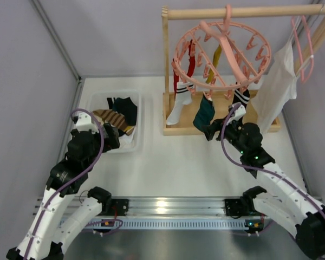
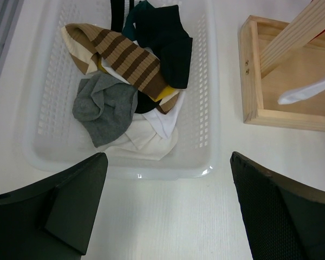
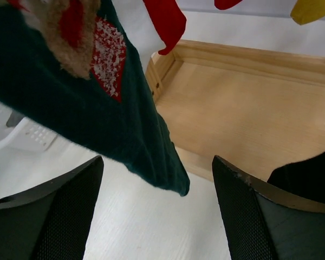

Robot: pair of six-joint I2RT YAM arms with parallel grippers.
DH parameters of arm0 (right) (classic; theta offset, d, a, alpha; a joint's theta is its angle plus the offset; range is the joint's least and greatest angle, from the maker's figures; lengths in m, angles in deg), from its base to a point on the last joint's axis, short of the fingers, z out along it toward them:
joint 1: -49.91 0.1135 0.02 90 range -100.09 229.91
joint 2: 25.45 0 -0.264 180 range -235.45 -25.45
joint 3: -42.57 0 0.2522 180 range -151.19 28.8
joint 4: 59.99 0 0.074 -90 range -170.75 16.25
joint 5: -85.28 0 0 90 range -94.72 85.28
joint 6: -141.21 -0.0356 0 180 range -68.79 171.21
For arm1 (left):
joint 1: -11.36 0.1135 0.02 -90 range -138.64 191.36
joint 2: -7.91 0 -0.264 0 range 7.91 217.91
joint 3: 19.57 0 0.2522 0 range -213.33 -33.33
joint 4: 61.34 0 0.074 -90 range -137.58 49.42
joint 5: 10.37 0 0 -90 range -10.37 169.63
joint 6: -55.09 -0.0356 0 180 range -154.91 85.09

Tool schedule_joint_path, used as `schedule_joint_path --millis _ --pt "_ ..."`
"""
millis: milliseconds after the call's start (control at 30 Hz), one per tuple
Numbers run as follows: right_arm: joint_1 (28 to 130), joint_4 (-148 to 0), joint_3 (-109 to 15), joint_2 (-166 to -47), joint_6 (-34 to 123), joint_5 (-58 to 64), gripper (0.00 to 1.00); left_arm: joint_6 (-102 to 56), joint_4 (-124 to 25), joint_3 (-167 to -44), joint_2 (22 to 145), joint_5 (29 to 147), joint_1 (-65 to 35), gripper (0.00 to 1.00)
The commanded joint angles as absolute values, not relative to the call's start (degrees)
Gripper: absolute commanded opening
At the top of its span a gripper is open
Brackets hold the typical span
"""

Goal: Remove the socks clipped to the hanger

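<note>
Left gripper (image 1: 111,138) hangs over the near rim of the basket (image 1: 138,125), jaws released and wide, nothing between them. Its wrist view shows loose socks (image 2: 130,59) piled inside. We read this as a parked pose at the drop-off bin.

Hanger (image 1: 222,51) is hooked on the rack rail (image 1: 244,12), so the socks dangle free above the rack base (image 1: 173,130). Clipped to it we count at least 5: white striped sock (image 1: 179,105), red sock (image 1: 190,62), teal sock (image 1: 204,115), yellow sock (image 1: 216,57), black striped sock (image 1: 241,96).

Right gripper (image 1: 212,130) sits raised under the teal sock, jaws released and apart. In its wrist view the toe hangs between the 2 fingers, touching neither pad as far as we can tell. The placement suits a pinch low on the toe, then a downward pull against the peg.

Judgement: grasp step in hand, not yet closed. Risk: the hanger swings on its hook instead of the peg letting go.

White garment (image 1: 276,86) at far right, not our concern.
</note>
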State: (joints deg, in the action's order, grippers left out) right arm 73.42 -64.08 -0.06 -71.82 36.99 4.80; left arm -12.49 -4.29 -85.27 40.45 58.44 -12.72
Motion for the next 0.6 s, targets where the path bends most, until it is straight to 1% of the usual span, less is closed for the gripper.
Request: schedule_joint_path --millis 0,67,100,133,200,233,267,300,367,400,433,500,567 --pt "75.0 -45.9 1.6 -76.6 40.2 3.1 0.77 -12.7 -7.8 -85.5 41.7 60.3 -12.5 0.99" --pt "75.8 -38.8 2.9 -79.1 40.7 3.1 0.74 -12.6 -7.7 -86.3 42.2 60.7 -12.5 0.99" --pt "76.2 -36.3 3.3 -81.3 41.1 2.9 0.71 -12.5 -7.7 -86.7 42.4 61.1 -12.5 0.99" --pt "76.5 -34.4 3.7 -82.6 41.4 2.7 0.62 -12.1 -7.8 -87.6 42.5 62.0 -12.5 0.99" --pt "77.5 -30.2 3.9 -85.7 41.5 2.5 0.52 -11.4 -7.7 -89.7 42.9 63.2 -12.4 0.99" --pt "77.9 -29.2 4.1 -86.4 41.5 2.0 0.41 -10.7 -7.7 -90.5 43.1 64.9 -12.5 0.99" --pt "79.3 -27.4 4.3 -87.3 41.8 1.4 0.35 -10.3 -7.8 -91.4 44.0 65.7 -12.5 0.99" --pt "80.1 -26.9 4.5 -87.5 42.0 -1.0 0.22 -9.3 -7.8 -93.3 44.6 66.4 -12.5 0.98" --pt "83.2 -25.4 5.3 -87.2 42.5 -4.2 0.11 -8.1 -8.6 -94.9 46.9 69.2 -12.5 0.99" --pt "84.4 -24.5 5.7 -87.1 42.5 -5.9 0.08 -7.3 -9.3 -96.2 47.8 70.7 -12.5 0.99" --pt "85.5 -23.9 6.4 -87.2 42.5 -8.6 0.05 -5.7 -10.0 -96.9 50.0 74.8 -12.5 0.99" --pt "89.0 -23.4 6.7 -87.5 42.7 -13.4 0.02 -2.0 -12.9 -98.3 52.2 78.4 -12.7 0.99" --pt "93.4 -23.1 6.8 -88.1 43.6 -17.6 0.00 -0.5 -14.4 -99.9 55.9 78.0 -14.3 0.99"
